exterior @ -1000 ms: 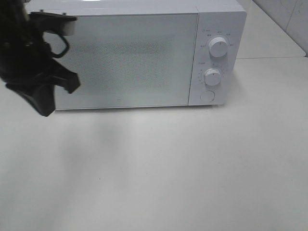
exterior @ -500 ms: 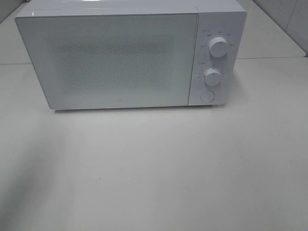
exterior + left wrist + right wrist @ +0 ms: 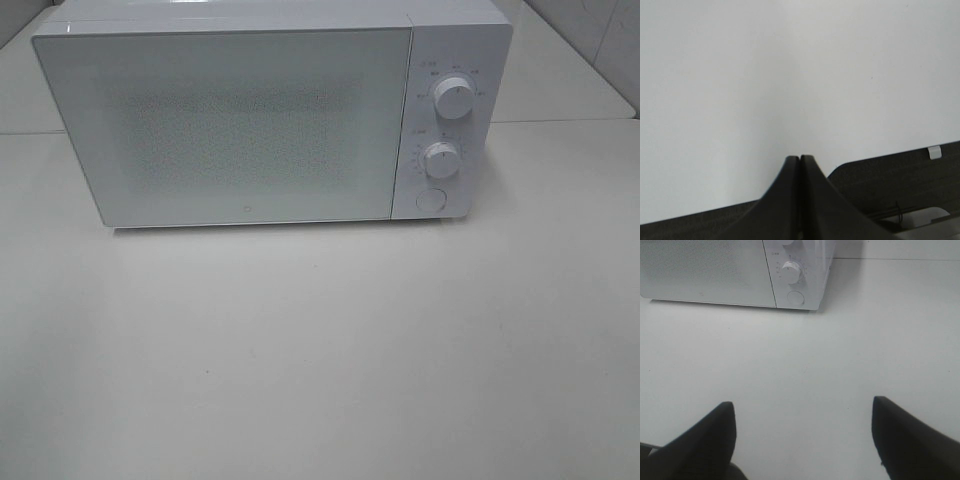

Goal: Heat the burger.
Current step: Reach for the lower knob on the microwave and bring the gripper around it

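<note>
Microwave: white, door closed, at the top of your high view, standing on the counter.
Knobs: upper knob and lower knob sit on its right side, with a round button under them.
Left hand: pinched tight together, nothing in it.
Right hand: spread wide, holding nothing, above the counter in front of the microwave.
Burger: you cannot tell where it is; no view shows it.

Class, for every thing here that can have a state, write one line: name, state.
Microwave door: shut.
Left claw: shut, holding nothing.
Right claw: wide open, holding nothing.
Upper dial, lower dial: settings too small to read.
</note>
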You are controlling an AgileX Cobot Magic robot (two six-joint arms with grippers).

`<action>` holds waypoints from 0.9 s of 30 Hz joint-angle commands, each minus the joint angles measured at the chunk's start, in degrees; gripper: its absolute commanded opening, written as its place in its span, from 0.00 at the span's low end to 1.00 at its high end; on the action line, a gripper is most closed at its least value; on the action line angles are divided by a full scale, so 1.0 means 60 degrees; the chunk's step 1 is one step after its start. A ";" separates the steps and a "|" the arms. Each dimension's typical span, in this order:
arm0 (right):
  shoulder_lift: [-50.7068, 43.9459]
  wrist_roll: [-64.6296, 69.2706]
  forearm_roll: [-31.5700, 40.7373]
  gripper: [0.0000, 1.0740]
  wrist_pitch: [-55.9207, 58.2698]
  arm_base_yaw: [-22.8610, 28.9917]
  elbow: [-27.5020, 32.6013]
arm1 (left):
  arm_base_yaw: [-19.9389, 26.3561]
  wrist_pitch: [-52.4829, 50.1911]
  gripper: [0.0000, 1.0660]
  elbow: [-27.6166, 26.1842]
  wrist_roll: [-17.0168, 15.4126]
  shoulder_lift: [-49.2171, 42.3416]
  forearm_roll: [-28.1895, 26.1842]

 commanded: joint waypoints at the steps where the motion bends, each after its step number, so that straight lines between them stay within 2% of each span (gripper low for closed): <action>1: -0.0229 -0.0057 0.0010 0.69 -0.0115 0.0000 0.0019 | 0.0029 -0.0277 0.00 0.0477 0.0487 -0.1719 -0.0029; 3: -0.0229 -0.0057 0.0010 0.69 -0.0115 0.0000 0.0019 | 0.0029 -0.0296 0.00 0.0592 0.0602 -0.2091 -0.0029; 4: -0.0229 -0.0057 0.0010 0.69 -0.0115 0.0000 0.0019 | 0.0029 -0.0382 0.00 0.0802 0.0879 -0.2722 -0.0029; 6: -0.0229 -0.0057 0.0010 0.69 -0.0115 0.0000 0.0019 | 0.0029 -0.0430 0.00 0.0936 0.0993 -0.3056 -0.0038; 7: -0.0229 -0.0057 0.0010 0.69 -0.0115 0.0000 0.0019 | 0.0029 -0.0573 0.00 0.1165 0.1175 -0.3696 -0.0038; 8: -0.0229 -0.0057 0.0010 0.69 -0.0115 0.0000 0.0019 | 0.0029 -0.0726 0.00 0.1442 0.1232 -0.4221 -0.0038; 10: -0.0229 -0.0057 0.0010 0.69 -0.0115 0.0000 0.0019 | 0.0029 -0.0802 0.00 0.1442 0.1232 -0.4431 -0.0038; 15: -0.0229 -0.0029 0.0019 0.69 -0.0115 0.0000 0.0019 | 0.0029 -0.1232 0.00 0.1490 0.1232 -0.4316 -0.0076; 17: -0.0229 -0.0038 0.0019 0.69 -0.0115 0.0000 0.0019 | 0.0029 -0.1757 0.00 0.1853 0.1356 -0.4345 -0.0038; 27: -0.0229 -0.0038 0.0019 0.69 -0.0115 0.0000 0.0019 | 0.0029 -0.1767 0.00 0.1814 0.1451 -0.4335 -0.0038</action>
